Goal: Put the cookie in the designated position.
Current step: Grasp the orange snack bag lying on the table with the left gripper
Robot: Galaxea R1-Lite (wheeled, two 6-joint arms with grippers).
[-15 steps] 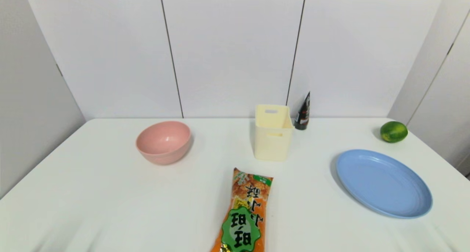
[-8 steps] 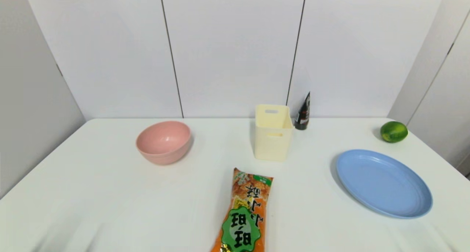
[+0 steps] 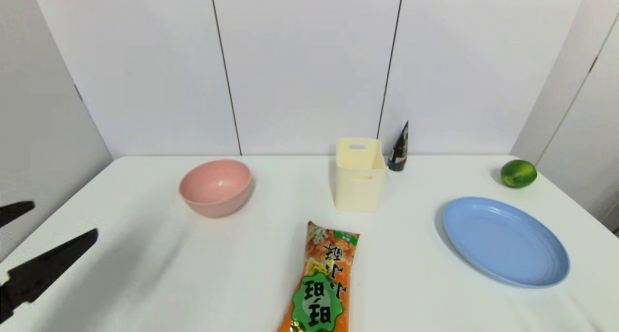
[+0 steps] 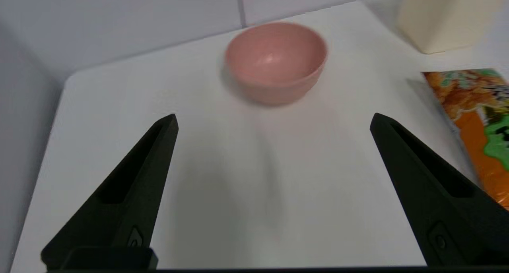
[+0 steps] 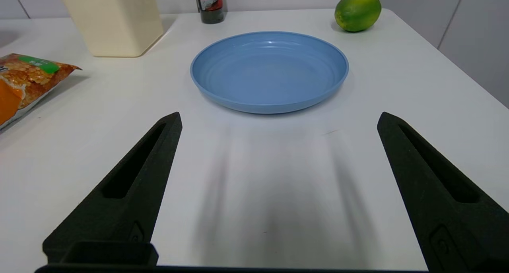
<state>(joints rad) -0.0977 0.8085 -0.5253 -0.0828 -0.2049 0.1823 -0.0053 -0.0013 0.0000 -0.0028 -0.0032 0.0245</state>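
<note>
**Fingers wide apart, nothing held, cookie off toward the table's middle**

Fingers (image 4: 131,197) of the left gripper (image 4: 272,122) spread wide, gripping nothing, touching nothing, hovering over bare white table (image 4: 246,193). Seen from the head as two black tips at the table's left edge (image 3: 48,262), well apart from the cookie (image 3: 321,283). Straight ahead of those tips: pink bowl (image 4: 276,62), upright. Off to the robot's right of the left gripper: one end of the orange packet (image 4: 473,106), lying flat.

Right gripper (image 5: 278,120) likewise spread wide and holding nothing, low over the table before the blue plate (image 5: 268,70); out of the head view. Packet end (image 5: 28,78) visible well off to that gripper's left side.

Cookie flat at the near middle of the table, long axis running toward and away from the robot, far end pointing at the cream bin (image 3: 360,175), near end cut off by the head view's lower edge. Roughly between the two arms; cannot tell which is nearer, though only the left one is up over the table in the head view. Probable need: a swing toward the middle, then a pinch across the packet's narrow width.

Also present: dark bottle (image 3: 399,148) behind the bin, lime (image 3: 518,173) at the far right.
</note>
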